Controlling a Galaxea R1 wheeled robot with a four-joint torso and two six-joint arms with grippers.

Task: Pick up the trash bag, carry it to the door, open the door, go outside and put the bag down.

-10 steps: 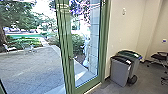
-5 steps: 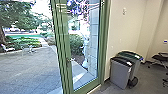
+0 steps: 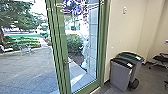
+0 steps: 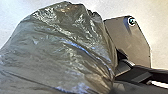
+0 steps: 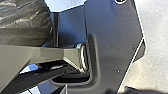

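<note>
Head view: from where I stand in the room, a tall glass door (image 3: 82, 56) in a green frame (image 3: 103, 50) fills the middle of the frame, with a handle (image 3: 65, 62) on its left upright. I cannot tell whether this door is open or closed. At left, a paved yard (image 3: 27, 68) in daylight leads to green planting, a tree (image 3: 18, 18) in the upper left, and pale outdoor furniture (image 3: 27, 48). Through the glass grows a rounded bush (image 3: 74, 43). Right of the door is a cream wall (image 3: 126, 32) with a small fitting (image 3: 124, 10) high on it. In the lower right, two bins sit close together: a grey bin with a dark lid (image 3: 121, 75) in front, a green-lidded bin (image 3: 136, 66) just behind. A dark chair (image 3: 161, 59) is cut off by the right edge.

Left wrist view: the trash bag (image 4: 57, 50), dark, shiny and creased, bulges large and full beside the robot's broad plate (image 4: 135, 37), narrowing to tight folds near dark robot parts.

Right wrist view: a piece of dark, wrinkled plastic (image 5: 23, 25) lies beyond a pale arm part (image 5: 47, 53). I cannot tell how far the left tool or the right tool is open, or which has hold of the bag.
</note>
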